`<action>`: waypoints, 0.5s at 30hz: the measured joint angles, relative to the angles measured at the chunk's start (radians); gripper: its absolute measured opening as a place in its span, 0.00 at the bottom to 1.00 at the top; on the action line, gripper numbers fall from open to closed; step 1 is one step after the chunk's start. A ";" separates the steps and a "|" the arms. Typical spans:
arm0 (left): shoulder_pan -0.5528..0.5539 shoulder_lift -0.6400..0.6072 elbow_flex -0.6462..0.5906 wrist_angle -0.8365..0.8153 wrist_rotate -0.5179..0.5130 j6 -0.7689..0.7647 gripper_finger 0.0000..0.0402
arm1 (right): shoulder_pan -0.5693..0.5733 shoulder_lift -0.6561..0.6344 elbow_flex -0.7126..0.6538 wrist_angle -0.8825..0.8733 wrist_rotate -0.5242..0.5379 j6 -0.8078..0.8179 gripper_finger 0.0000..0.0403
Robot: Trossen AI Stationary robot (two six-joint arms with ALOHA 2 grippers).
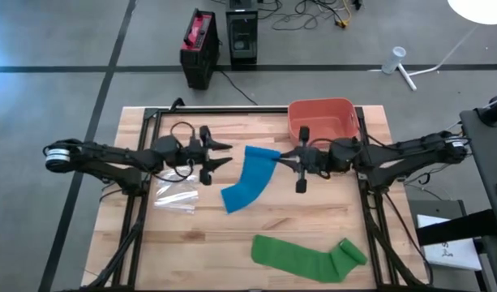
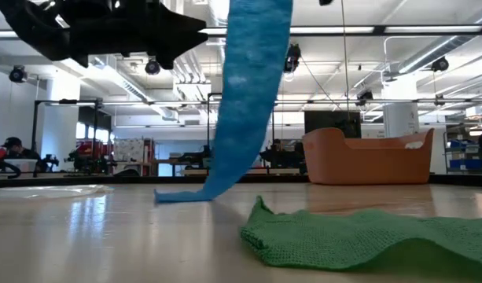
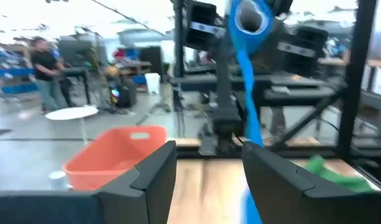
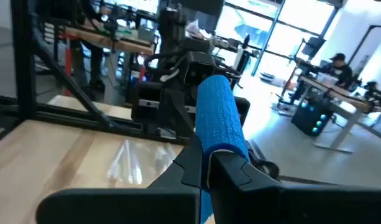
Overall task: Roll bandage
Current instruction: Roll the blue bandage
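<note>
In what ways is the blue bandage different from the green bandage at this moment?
The blue bandage is lifted at one end, shut in the jaws of the right gripper, and hangs down to the table; the green bandage lies flat, touched by no gripper. The blue one is partly rolled at the gripped end; the green one is only bunched at one end. Both are long woven strips on the wooden table.

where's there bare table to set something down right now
Bare wood lies along the near edge left of the green bandage, below the plastic wrapper, and along the far edge left of the orange bin. The middle is crowded: blue bandage hanging between both grippers.
</note>
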 joint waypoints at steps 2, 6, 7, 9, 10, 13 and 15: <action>0.023 -0.001 0.007 -0.013 0.021 -0.001 0.46 | -0.011 0.021 0.057 -0.022 -0.005 -0.020 0.01; 0.051 0.012 0.047 -0.090 0.155 -0.001 0.48 | -0.026 0.055 0.167 -0.124 -0.034 -0.068 0.01; 0.052 0.014 0.060 -0.113 0.184 -0.001 0.49 | -0.027 0.061 0.189 -0.155 -0.044 -0.076 0.01; 0.050 0.026 0.072 -0.149 0.235 -0.010 0.50 | -0.030 0.070 0.239 -0.204 -0.053 -0.102 0.01; 0.048 0.030 0.072 -0.172 0.260 -0.026 0.50 | -0.029 0.070 0.255 -0.230 -0.055 -0.118 0.01; 0.033 0.063 0.068 -0.170 0.287 -0.072 0.51 | -0.030 0.077 0.278 -0.249 -0.054 -0.152 0.01; 0.025 0.085 0.062 -0.170 0.288 -0.095 0.51 | -0.030 0.080 0.276 -0.259 -0.063 -0.177 0.01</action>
